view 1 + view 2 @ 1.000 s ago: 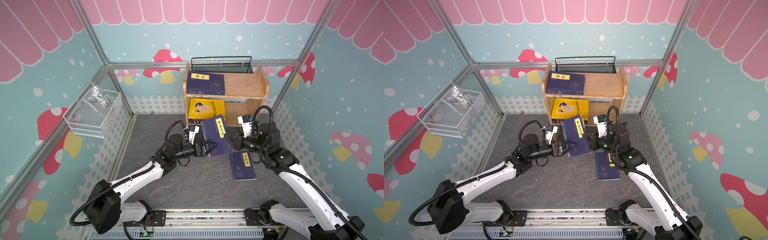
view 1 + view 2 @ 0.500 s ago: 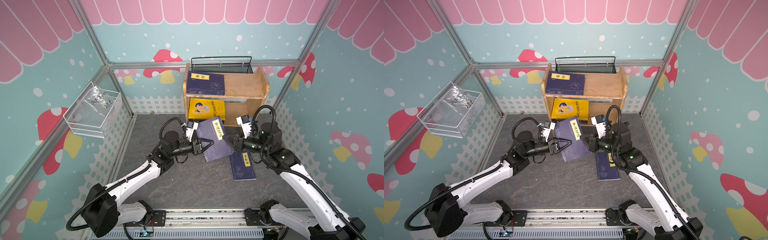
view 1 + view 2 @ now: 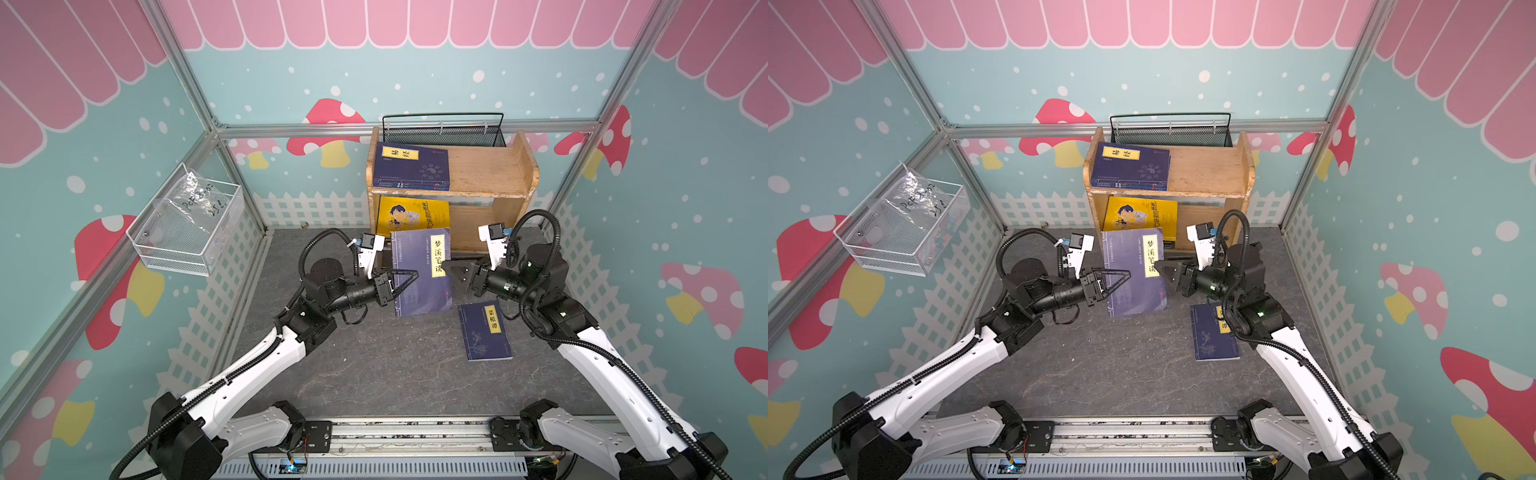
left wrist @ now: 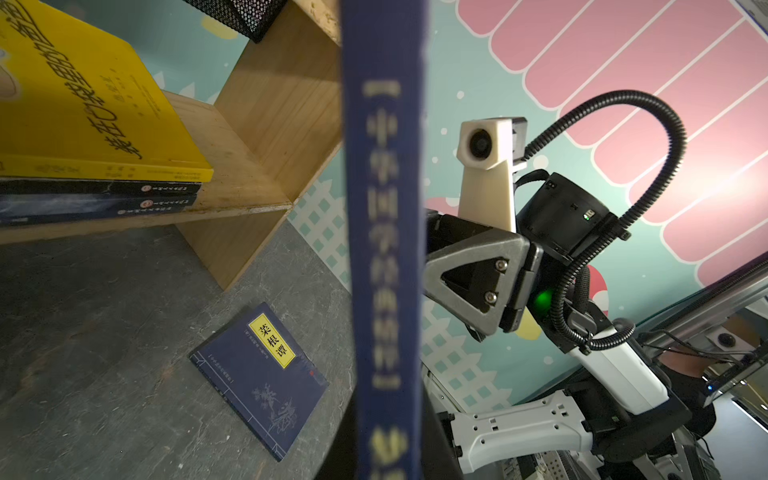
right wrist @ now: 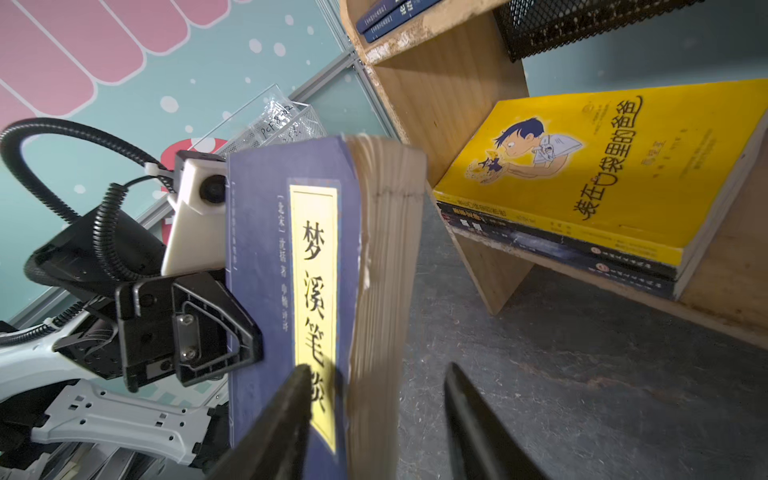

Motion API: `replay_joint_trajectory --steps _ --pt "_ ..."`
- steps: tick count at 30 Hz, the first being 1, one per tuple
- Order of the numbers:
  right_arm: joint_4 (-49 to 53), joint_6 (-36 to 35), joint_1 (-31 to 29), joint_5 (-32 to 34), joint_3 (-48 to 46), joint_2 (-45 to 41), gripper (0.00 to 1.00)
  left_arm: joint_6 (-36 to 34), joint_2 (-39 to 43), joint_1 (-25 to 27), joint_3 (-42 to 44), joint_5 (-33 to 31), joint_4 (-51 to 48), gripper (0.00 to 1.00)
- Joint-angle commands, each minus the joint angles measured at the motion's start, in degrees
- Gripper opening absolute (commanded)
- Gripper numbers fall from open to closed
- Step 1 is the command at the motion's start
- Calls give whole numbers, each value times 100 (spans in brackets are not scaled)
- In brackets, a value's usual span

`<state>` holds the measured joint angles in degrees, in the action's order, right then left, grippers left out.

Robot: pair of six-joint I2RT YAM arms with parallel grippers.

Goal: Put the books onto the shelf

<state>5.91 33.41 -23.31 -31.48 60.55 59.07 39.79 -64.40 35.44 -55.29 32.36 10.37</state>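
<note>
Left gripper (image 3: 412, 276): clamped on the navy book (image 3: 419, 253), spine side. Right gripper (image 3: 447, 266): jaws apart astride its page edge; should back off first. Shelf (image 3: 482, 166): twelve o'clock, just beyond; best slid in flat onto bare board.

The left arm (image 3: 266, 361) and right arm (image 3: 615, 374) wear glossy white shells between black cylindrical joints, on black bases bolted to a slotted silver rail (image 3: 415, 434), with ribbed black conduit (image 4: 677, 137) arching to cream wrist-camera housings (image 4: 486, 166) farthest from the rail, where the right gripper (image 3: 449, 266) has grey triangular fingers (image 4: 465, 253) bearing two silver screws (image 4: 500, 264) beside a green light (image 4: 542, 299).
</note>
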Motion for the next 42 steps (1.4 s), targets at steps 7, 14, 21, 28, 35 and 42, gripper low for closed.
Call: replay_joint_trajectory --steps 7,14,21,28,35,42 --pt "-959 570 38 416 -654 -427 78 -629 278 -53 -1417 -1319 -1344 0" --pt "-2869 1534 36 -254 -1011 -368 79 -220 -41 -66 -2205 -2108 -636 0" --pt "-5276 2787 -13 -780 -871 366 80 440 -639 -72 -2520 -2563 535 0" --pt "-6042 3256 -273 -647 -259 1224 80 583 -1074 22 -2720 -2586 1207 0" --pt "-6576 3709 -479 -419 169 1857 75 569 -1308 219 -2781 -2560 1395 0" --pt "-6681 3893 -508 -8 216 2003 32 556 -1356 340 -2774 -2481 1353 3"
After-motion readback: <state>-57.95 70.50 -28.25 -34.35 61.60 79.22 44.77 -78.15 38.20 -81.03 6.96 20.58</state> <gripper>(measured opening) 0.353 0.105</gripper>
